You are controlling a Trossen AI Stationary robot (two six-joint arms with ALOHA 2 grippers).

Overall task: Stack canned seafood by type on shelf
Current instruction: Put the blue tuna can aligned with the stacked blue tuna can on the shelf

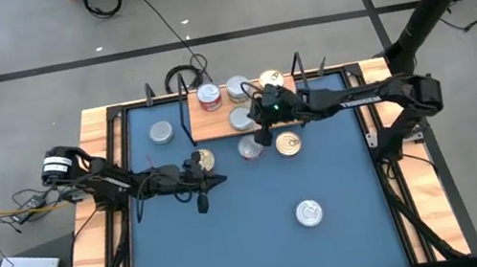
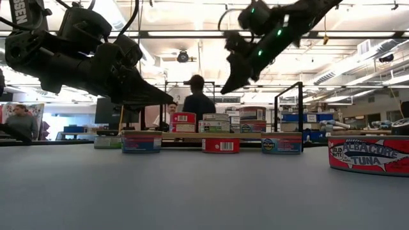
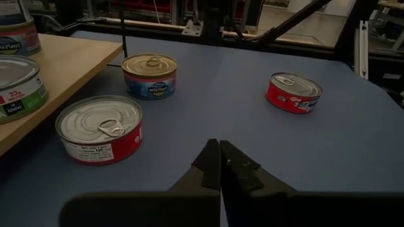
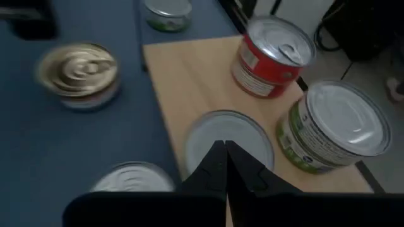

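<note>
In the high view the shelf (image 1: 217, 122), a light wooden board, lies at the upper centre of the frame on the blue surface (image 1: 237, 240). On it sit a red-sided tin (image 1: 208, 97) at its upper left, a silver tin (image 1: 238, 88) beside that, a gold-topped tin (image 1: 272, 79) further right, and a flat silver tin (image 1: 240, 119) near its lower edge.

The right pincer (image 1: 261, 135) hangs at the centre of the frame over the shelf's lower edge, its two fingers pressed together and holding nothing. Just below it a red-sided silver tin (image 1: 251, 147) and a gold-topped tin (image 1: 289, 144) stand on the surface.

The left pincer (image 1: 203, 203) sits left of centre, fingers fully closed and empty, above bare surface. A gold tin (image 1: 203, 161) is next to that arm, a silver tin (image 1: 161, 133) lies at the upper left off the shelf, and a lone silver tin (image 1: 308, 212) sits lower right.
</note>
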